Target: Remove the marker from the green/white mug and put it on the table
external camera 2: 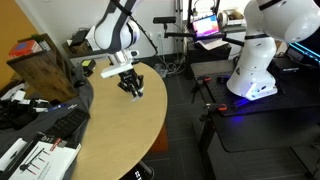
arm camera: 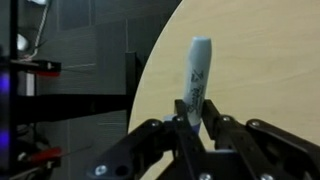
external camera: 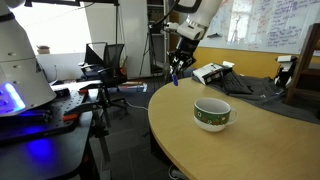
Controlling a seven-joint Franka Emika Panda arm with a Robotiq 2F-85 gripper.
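One marker (arm camera: pixel 196 80), one green/white mug (external camera: pixel 211 116), one tan table (external camera: pixel 262 146)

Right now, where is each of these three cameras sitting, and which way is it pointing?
Exterior view: beside the table, fairly low, facing across the mug toward the arm and gripper.
Exterior view: higher up, looking down along the table's curved edge; arm and gripper show, no mug.
Wrist view: on the arm, looking past the fingers holding the marker onto the table.
Shared: all three show gripper and table.
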